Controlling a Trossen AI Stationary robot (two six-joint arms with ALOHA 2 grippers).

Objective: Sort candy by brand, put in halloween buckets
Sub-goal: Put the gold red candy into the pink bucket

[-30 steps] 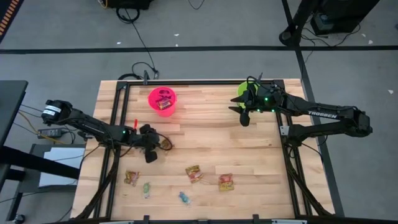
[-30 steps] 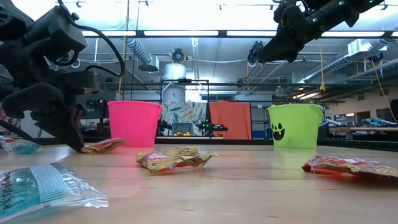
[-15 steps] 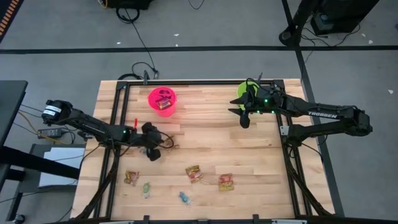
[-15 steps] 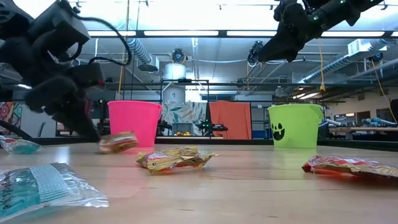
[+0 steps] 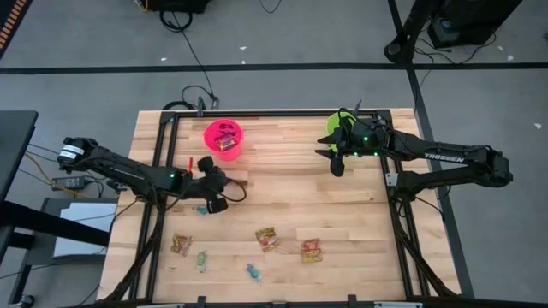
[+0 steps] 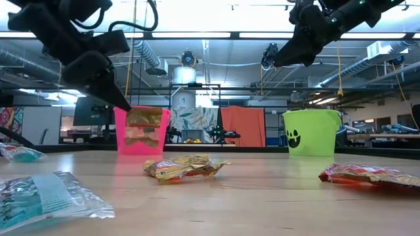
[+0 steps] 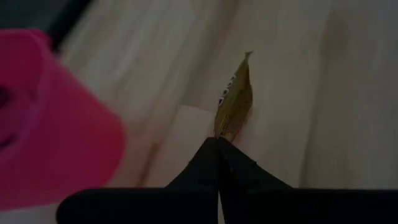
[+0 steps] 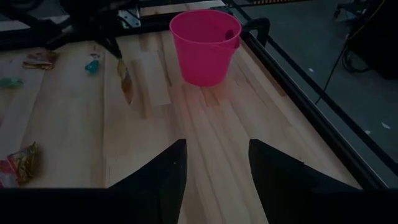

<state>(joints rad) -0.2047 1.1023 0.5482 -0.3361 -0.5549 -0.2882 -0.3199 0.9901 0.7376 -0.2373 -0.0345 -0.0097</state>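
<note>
Our left hand pinched a flat orange packet by its top edge, hanging clear above the bench, just short of the pink bucket. We judged it should carry over the rim before letting go. Our right hand waited spread beside the green bucket. Between the buckets the bench lay open; other sweets sat well apart.

Pale wooden table, crinkly foil candy
</note>
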